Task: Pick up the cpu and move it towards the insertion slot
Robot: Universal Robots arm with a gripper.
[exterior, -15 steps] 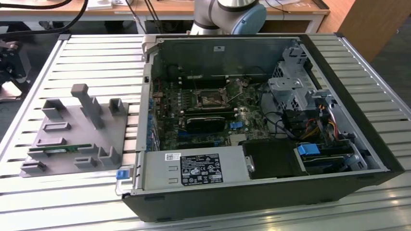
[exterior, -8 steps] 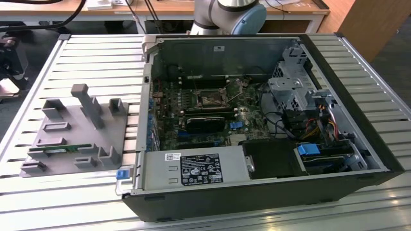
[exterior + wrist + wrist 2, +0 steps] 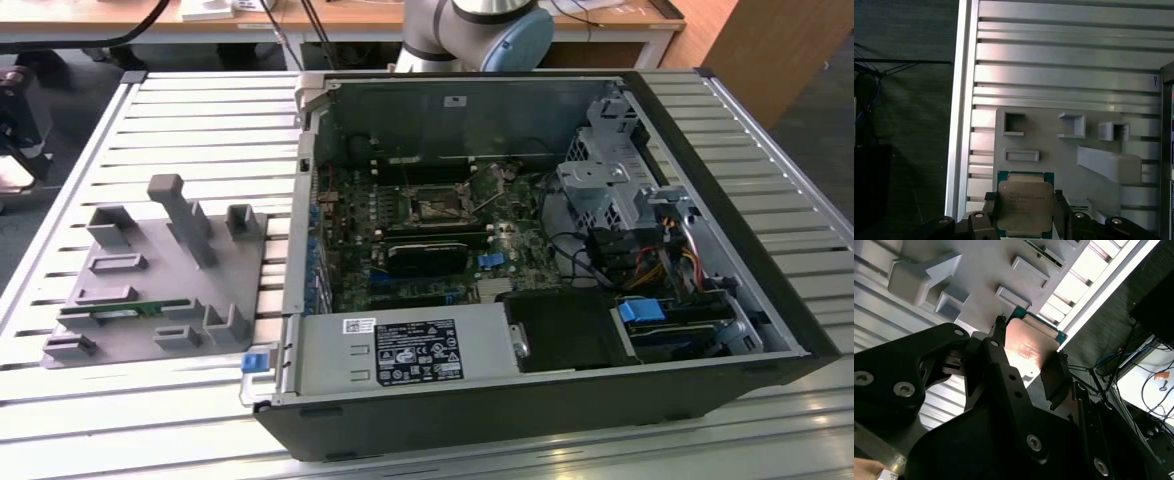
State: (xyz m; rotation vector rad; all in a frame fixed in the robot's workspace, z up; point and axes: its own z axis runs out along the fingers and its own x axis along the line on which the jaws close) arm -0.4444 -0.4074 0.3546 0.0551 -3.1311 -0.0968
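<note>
The gripper (image 3: pixel 1025 214) has its two black fingers (image 3: pixel 991 212) clamped on opposite edges of the cpu (image 3: pixel 1024 205), silver top facing the first wrist view, green rim showing around it; in the second wrist view the cpu (image 3: pixel 1029 342) glints in the gripper (image 3: pixel 1030 340). Behind it in both wrist views lie a grey plate (image 3: pixel 1054 150) with raised blocks and pockets and the slatted aluminium table (image 3: pixel 1064 60), whose edge meets a dark floor (image 3: pixel 904 125); loose cables (image 3: pixel 1114 360) trail on that floor. In the exterior view the plate (image 3: pixel 147 290) sits at 9 o'clock from the open case (image 3: pixel 747 330) on the table (image 3: pixel 200 120). The slot (image 3: pixel 437 207), framed in silver, lies on the green board (image 3: pixel 350 270) at about 10 o'clock from the case's middle. The arm base (image 3: pixel 481 30) stands at 12 o'clock, with a wooden desk (image 3: pixel 347 15) behind it
</note>
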